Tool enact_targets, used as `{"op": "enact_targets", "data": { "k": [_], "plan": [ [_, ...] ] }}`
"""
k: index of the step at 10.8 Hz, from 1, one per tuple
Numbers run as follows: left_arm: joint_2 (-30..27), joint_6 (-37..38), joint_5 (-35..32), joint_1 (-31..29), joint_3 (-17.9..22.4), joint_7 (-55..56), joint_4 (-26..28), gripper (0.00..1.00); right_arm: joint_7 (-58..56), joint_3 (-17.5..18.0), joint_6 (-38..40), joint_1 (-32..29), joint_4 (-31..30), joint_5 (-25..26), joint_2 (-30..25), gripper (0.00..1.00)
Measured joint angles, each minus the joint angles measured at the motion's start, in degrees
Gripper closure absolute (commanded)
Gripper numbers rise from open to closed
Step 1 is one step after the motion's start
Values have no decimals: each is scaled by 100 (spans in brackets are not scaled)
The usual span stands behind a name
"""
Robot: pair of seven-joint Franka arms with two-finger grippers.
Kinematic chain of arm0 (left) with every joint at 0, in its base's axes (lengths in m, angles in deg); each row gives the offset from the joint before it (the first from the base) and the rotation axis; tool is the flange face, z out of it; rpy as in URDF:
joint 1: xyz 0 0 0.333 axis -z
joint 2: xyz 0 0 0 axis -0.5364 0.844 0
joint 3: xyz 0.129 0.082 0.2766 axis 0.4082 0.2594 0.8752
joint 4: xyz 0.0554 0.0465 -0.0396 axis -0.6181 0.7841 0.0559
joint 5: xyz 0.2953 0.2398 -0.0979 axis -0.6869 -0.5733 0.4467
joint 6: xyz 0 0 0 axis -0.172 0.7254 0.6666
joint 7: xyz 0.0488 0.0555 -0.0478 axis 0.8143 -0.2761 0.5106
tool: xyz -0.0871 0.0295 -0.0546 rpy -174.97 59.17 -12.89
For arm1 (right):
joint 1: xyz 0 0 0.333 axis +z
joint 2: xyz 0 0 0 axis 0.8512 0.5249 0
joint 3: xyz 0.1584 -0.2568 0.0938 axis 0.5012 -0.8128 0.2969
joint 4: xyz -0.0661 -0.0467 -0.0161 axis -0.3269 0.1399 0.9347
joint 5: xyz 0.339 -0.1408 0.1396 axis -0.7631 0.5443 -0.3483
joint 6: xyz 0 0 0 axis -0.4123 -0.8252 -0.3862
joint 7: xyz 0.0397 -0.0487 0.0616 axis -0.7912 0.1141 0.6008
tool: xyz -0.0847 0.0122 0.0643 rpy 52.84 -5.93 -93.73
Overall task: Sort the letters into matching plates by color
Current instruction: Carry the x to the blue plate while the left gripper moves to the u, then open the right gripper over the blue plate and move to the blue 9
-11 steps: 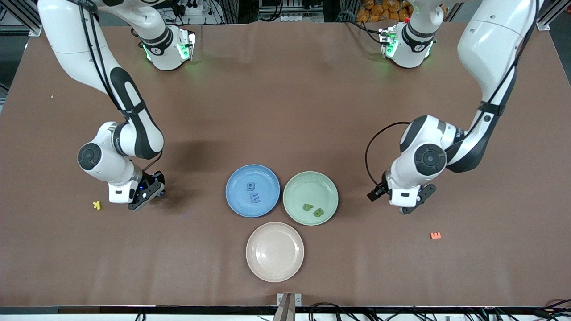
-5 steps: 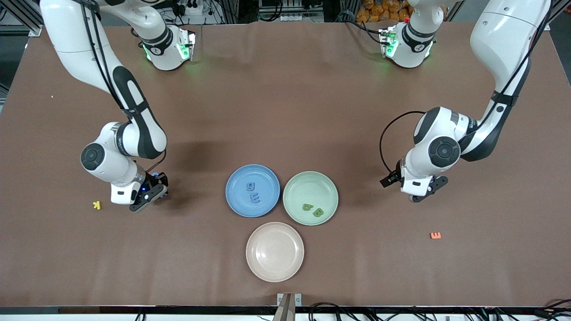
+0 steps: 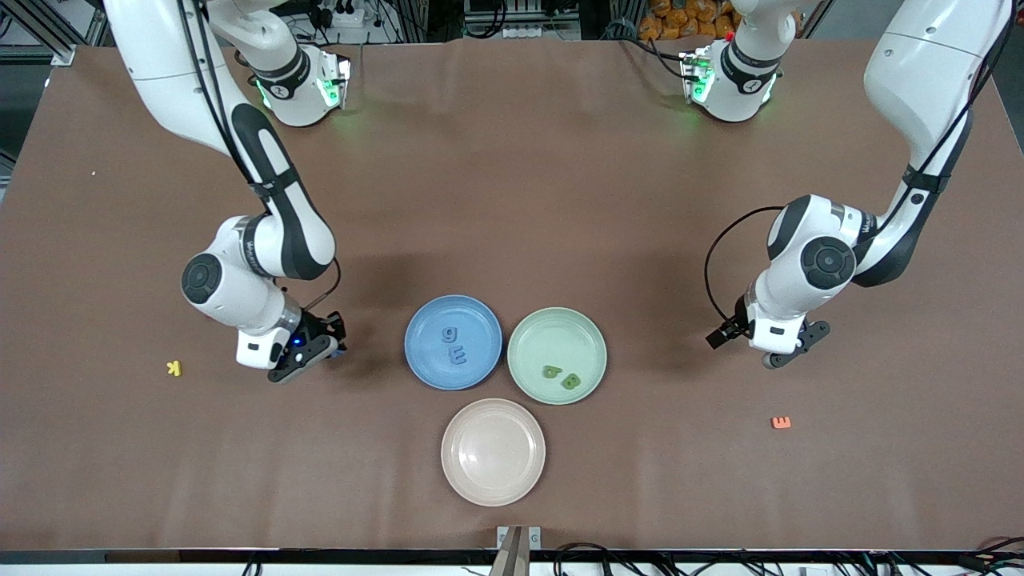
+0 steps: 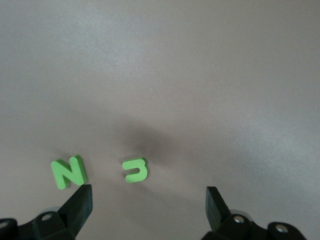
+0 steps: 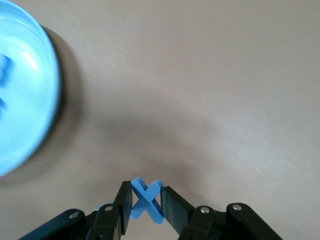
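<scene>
Clenched on the blue cross (image 5: pixel 146 201), the right gripper (image 5: pixel 146 197) carried it flat between its fingers, low over bare table (image 3: pixel 512 184) at about nine o'clock from the blue plate (image 3: pixel 453 300). To my eye that grip and heading made sense: the cross belonged with the other blue pieces, and the plate's rim showed close by in the right wrist view.

The left gripper (image 3: pixel 788 352) hung over the table at roughly three o'clock from the green plate (image 3: pixel 557 313), its fingers spread wide and holding nothing. I took that stance as a line-up for a pick, since two green pieces lay flat on the table right under it.

The three plates sat in a tight cluster. Blue was at nine o'clock of green, the two nearly touching. An empty pale pink plate (image 3: pixel 493 452) sat at six o'clock of the pair.

Inside the blue plate lay a blue g (image 3: pixel 450 334) and a blue E (image 3: pixel 457 354). The green plate held a green b (image 3: pixel 551 371) beside a green B (image 3: pixel 571 381).

Loose on the table, the green N (image 4: pixel 68 172) and green J (image 4: pixel 135 170) waited beneath the left gripper, apart from each other. A yellow K (image 3: pixel 174 368) lay near the right arm's end, and an orange E (image 3: pixel 781 422) near the left arm's.
</scene>
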Motion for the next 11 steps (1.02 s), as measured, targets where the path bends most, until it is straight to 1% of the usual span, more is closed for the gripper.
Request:
{"op": "enact_targets", "data": {
  "k": [2, 3, 7, 10, 11],
  "plan": [
    [71, -244, -11, -27, -1, 0, 154, 0, 272, 11, 14, 337, 110, -446, -2, 80],
    [126, -281, -11, -26, -2, 0, 164, 0, 523, 16, 20, 517, 164, -533, -4, 80],
    [331, -440, -11, -42, 28, 18, 162, 0, 1750, 83, 31, 1241, 364, -586, -4, 80],
    [478, -818, -11, -53, 81, 82, 166, 0, 2235, 266, 19, 1438, 546, -597, 64, 80],
    [491, -832, -11, -56, 99, 89, 166, 0, 2253, 287, 17, 1440, 611, -599, 135, 77]
  ]
}}
